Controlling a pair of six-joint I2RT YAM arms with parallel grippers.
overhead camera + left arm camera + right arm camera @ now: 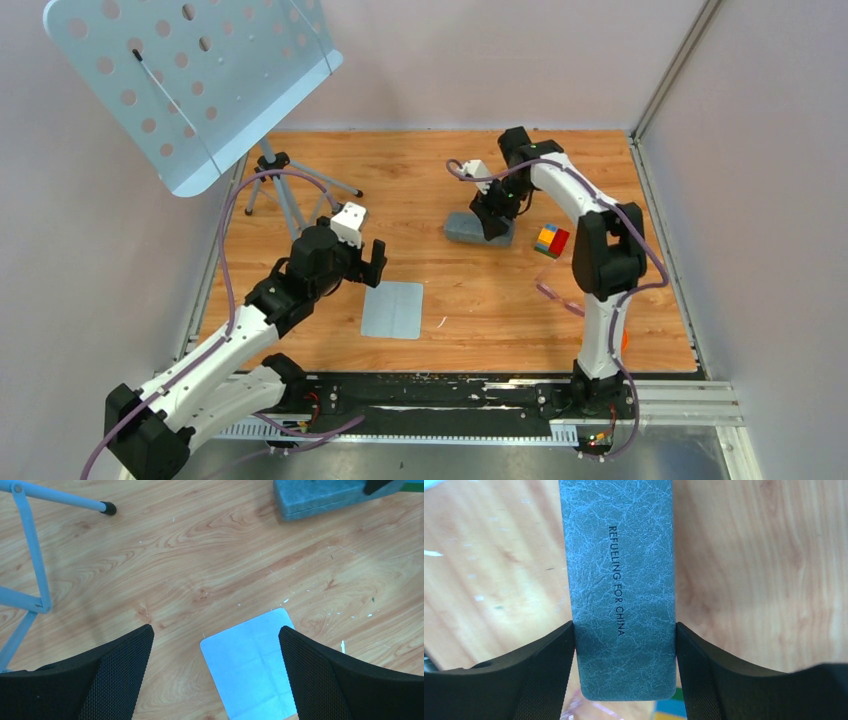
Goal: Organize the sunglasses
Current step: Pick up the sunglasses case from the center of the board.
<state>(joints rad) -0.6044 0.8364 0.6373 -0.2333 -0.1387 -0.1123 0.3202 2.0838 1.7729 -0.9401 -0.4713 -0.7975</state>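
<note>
**Top view.** The right pincer [495,220] is lifting the grey case [466,230] off the far part of the wooden counter [470,330]. The left pincer [366,266] hangs with its fingers spread, just beside the far left corner of the pale blue cloth [393,310]. The sunglasses [558,297] lie flat on the counter at near right, close to the right arm's upright link and well apart from the case. A multicoloured cube [551,241] sits between the case and the sunglasses. A perforated music stand [190,80] on a tripod fills the far left corner.

**Left wrist view.** The fingers [110,680] are wide apart and hold nothing. The cloth [250,672] lies between them, with a tripod leg [30,555] at left and the case [320,497] at upper right.

**Right wrist view.** Both fingers [544,680] press the case's [621,570] long sides, pinching it across its width. The lid reads "REFUELING FOR CHINA".
</note>
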